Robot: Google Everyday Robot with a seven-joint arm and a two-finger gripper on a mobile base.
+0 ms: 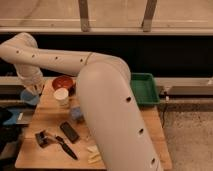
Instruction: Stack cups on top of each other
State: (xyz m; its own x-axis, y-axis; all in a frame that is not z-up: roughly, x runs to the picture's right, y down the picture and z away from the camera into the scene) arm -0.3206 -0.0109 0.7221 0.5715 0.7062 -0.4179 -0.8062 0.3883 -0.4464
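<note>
The cream-white cup (61, 96) stands upright on the wooden table (125, 140), just in front of an orange bowl (63, 82). A blue-grey block lies a little nearer and to the right of it, at the edge of my arm. My gripper (31, 90) is at the table's far left edge, left of the white cup and not touching it. A blue object (28, 97) is at the gripper's fingertips and appears to be held.
A green tray (146, 88) sits at the table's back right. A black flat object (70, 132) and a black-handled tool (52, 141) lie at the front left. Pale strips (93, 155) lie near the front edge. My big white arm (110, 105) covers the table's middle.
</note>
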